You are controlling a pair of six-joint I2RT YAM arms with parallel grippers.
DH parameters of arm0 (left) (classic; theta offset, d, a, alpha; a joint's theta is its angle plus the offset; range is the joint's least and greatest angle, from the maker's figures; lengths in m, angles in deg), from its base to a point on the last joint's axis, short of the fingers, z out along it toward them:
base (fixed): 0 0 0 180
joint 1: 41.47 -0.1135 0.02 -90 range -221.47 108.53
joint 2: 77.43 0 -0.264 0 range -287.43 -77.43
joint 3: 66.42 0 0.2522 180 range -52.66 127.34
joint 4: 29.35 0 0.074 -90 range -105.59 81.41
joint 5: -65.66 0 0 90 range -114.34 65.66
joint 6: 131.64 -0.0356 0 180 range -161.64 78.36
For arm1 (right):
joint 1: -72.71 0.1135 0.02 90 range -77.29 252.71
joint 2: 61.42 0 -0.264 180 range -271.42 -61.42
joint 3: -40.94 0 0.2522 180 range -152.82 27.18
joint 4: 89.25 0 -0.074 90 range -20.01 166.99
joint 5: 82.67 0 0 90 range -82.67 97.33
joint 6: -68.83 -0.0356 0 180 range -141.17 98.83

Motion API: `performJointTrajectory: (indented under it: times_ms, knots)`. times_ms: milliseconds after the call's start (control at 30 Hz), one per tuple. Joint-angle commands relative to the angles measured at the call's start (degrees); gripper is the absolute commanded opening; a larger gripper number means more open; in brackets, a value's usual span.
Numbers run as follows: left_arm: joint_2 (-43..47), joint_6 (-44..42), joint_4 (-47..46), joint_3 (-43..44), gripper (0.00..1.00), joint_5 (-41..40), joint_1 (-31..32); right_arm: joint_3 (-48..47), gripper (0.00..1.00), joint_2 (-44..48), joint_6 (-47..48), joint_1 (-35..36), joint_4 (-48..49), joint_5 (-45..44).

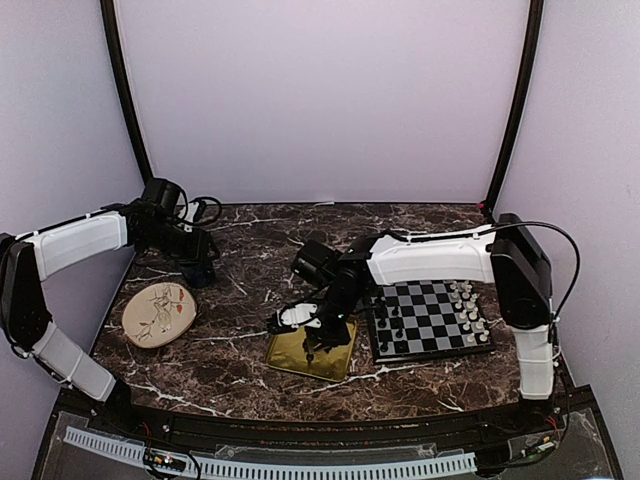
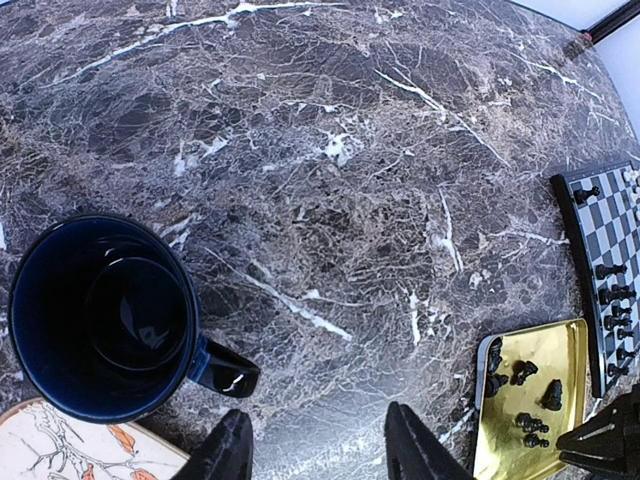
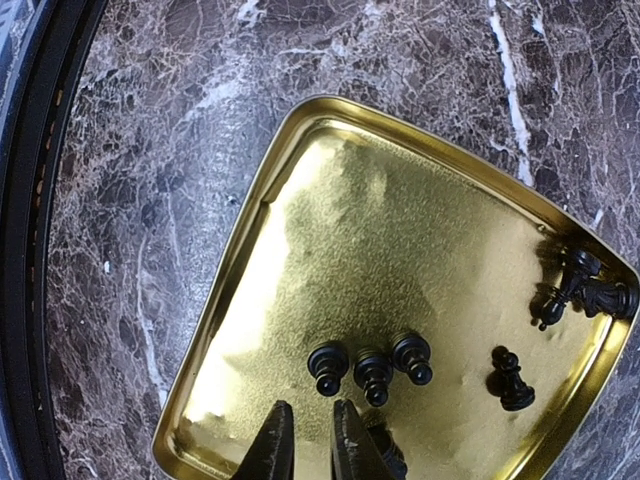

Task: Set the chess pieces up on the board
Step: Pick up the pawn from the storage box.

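Chess pieces [image 3: 372, 375]: a few black ones sit in the gold tray [image 3: 300, 200]. Three stand in a tight row, touching or nearly so. A lone pawn [image 3: 510, 378] is apart to their right. Two bigger pieces [image 3: 590, 290] are in the far-right corner and seem to lie on their sides. One more is half hidden behind my right finger. The rest are on the board [image 1: 430, 318], just beside the tray: white along its right edge, black in a column along its left edge.

Handling, my read: tiny, light, rigid and glossy, so slippery in the pads and easy to tip. Heads are narrow and bases wider. I'd take a pawn at the collar just under the head, with the jaws straddling it from above. A pinch on the round head will likely squirt it out. The row of three is the awkward bit, as there's no room for a finger between neighbours. I'd start with an end pawn and approach from the outside. The lying pieces want a grip across the stem.

Right gripper [image 3: 308, 440] hangs low over the tray's near side, just short of the row's left pawn. Its jaws are pinched to a narrow slit with bare tray showing through, nothing held.

Left gripper [image 2: 320, 455] is well away over the marble table [image 2: 330, 200], jaws apart and empty. It's near a dark blue mug [image 2: 105, 315] and a floral plate [image 2: 60, 445].
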Motion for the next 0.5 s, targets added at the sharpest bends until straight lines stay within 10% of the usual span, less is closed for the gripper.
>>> performJointTrajectory:
  times_ms: [0, 467]
  knots:
    - [1.3, -0.9, -0.3, -0.4, 0.47, 1.2, -0.1, -1.6, 0.15, -1.6, 1.0, 0.5, -1.0, 0.9]
    - [0.7, -1.0, -0.3, -0.4, 0.48, 2.6, -0.1, -3.3, 0.16, -4.1, 0.2, 0.7, -0.3, -0.2]
